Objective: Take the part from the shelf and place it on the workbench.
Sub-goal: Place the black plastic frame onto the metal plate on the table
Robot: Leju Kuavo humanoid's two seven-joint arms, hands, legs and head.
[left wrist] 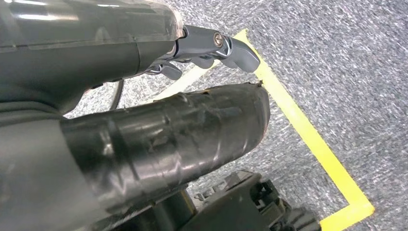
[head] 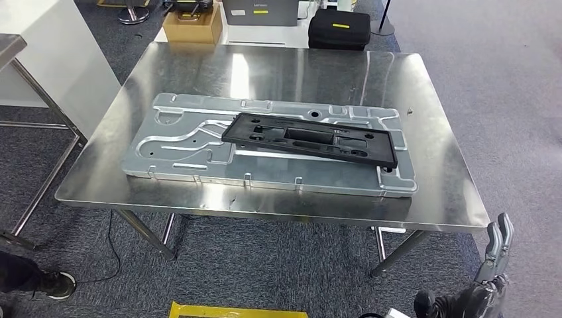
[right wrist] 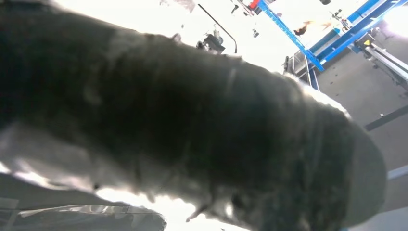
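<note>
Part (head: pixel 310 139), black, flat, long and moulded, is seen lying on the surface (head: pixel 437 192), resting across a large stamped silver panel (head: pixel 179 149) and angled slightly to the panel's long edges. It is not touched by either hand. Placement is judged done, or nearly so; the step in hand is judged to be pulling clear.

Right hand (head: pixel 494 255) is seen in the head view low at the near right corner, below the surface edge, well apart from the part. Fingers point upward with nothing between them; it is read as loosely spread and empty. The right wrist view is taken up by a dark blurred thumb against glare, so no more can be told there.

Left hand (left wrist: pixel 211 45) is seen in its wrist view hanging over grey carpet with yellow floor tape (left wrist: pixel 312 139) beneath. Fingers are partly curled; nothing is held as far as can be seen, and the hand is open.

For a clean finish, both arms are best kept low and outside the surface edge, so the near right corner is not caught on the way and the part is not nudged off the panel.
</note>
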